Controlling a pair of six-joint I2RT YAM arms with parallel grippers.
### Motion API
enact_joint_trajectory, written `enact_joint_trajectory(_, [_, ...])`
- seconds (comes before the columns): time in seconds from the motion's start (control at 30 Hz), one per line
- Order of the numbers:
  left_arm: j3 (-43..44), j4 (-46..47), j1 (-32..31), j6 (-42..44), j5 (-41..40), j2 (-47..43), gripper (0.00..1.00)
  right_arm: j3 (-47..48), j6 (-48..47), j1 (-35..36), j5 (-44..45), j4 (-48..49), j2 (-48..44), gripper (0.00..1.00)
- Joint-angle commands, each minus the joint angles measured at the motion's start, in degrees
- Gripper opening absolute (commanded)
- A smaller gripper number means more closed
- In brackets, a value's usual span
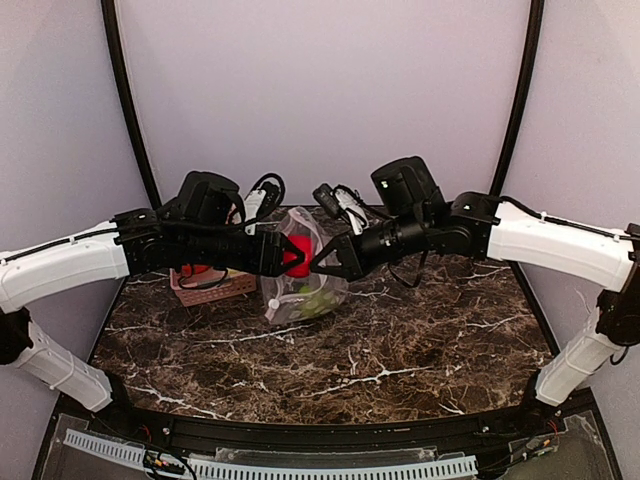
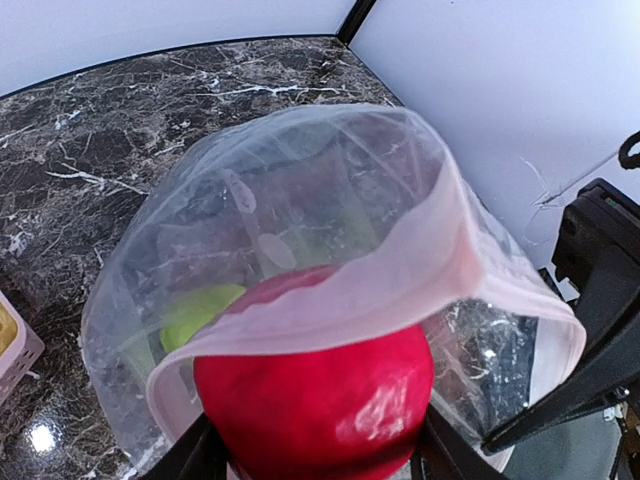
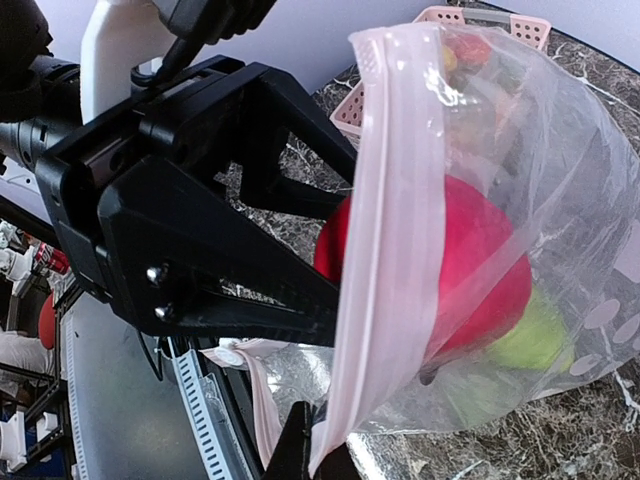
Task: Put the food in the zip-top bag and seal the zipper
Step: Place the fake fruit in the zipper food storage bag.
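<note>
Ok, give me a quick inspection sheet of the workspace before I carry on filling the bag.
Surface: dark marble-patterned table, glossy, white-veined.
Job's things: clear dotted plastic zip-top bag held up, mouth open; round red toy fruit at the mouth, partly inside; green toy fruit already inside; pale pink zipper strip unsealed.
Clutter: pink slotted plastic basket left of the bag, coloured items in it.
Grippers: left gripper, fingers clamped on the red fruit; right gripper, fingers pinching the bag's zipper edge.
Cables: black cable loops at both wrists, off the table.
Surroundings: plain pale walls, black frame poles.
</note>
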Motion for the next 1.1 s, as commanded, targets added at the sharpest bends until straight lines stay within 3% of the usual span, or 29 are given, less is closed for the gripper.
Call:
enact_joint_trajectory(0.0, [2.8,-5.1,-0.9,2.2,-5.3,1.7,0.54,0.0,1.1,0.6,1.3,4.2,0.2,0.00])
enact_joint_trajectory(0.6, [1.8,-4.8,-0.9,1.3,-3.3,0.7,0.77,-1.5,4.3,0.6,4.0,5.3,0.0,0.00])
enact_joint_trajectory(0.83, [1.1,-3.6,-0.9,1.6,0.6,-1.1,0.81,-1.6,4.9,0.6,4.7,5.1,-0.5,0.00])
enact_joint_trajectory(1.07, [1.9,-3.6,-0.1,7.4,11.2,-5.7,0.88,-3.3,6.3,0.6,7.0,5.0,-2.4,0.00])
